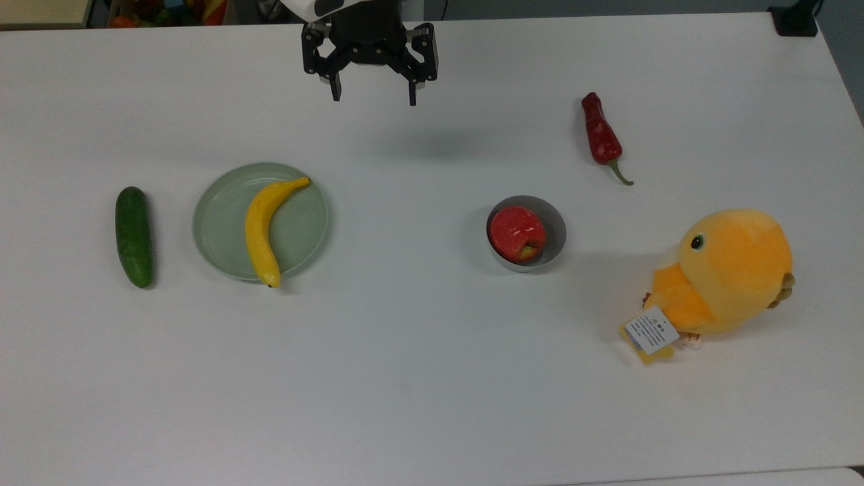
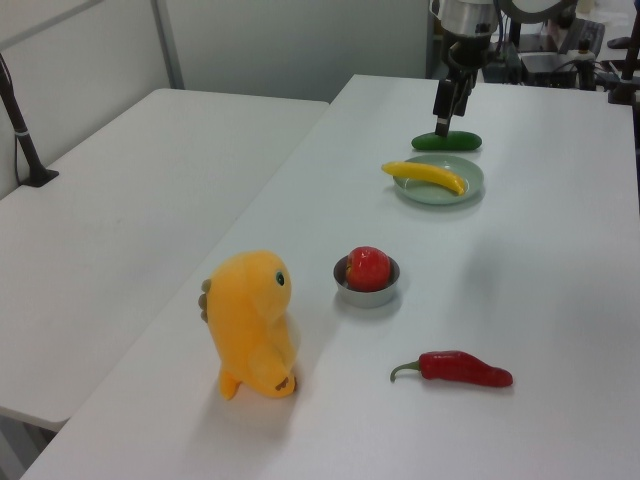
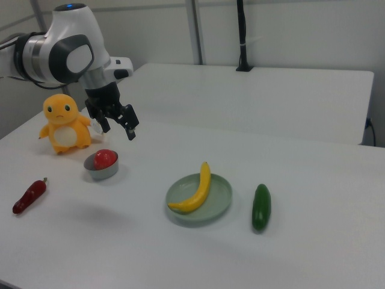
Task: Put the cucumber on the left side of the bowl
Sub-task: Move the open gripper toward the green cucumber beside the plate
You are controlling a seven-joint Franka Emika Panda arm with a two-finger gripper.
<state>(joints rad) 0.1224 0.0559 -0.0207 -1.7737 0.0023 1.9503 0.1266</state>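
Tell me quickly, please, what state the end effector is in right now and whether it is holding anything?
End effector: open, holding nothing, hanging above the table well away from the cucumber.

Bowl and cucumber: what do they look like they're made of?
The bowl looks like grey brushed metal, with a dull sheen on its steep wall. The cucumber is smooth, evenly dark green and slightly glossy, so possibly a plastic replica, though real produce can't be ruled out.

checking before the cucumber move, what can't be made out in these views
- Cucumber: only a bit of its upper edge hidden behind a fingertip in the left view.
- Bowl inside: mostly covered by the apple in the top view.
- Plush toy's tag: print too small to read in the top view.
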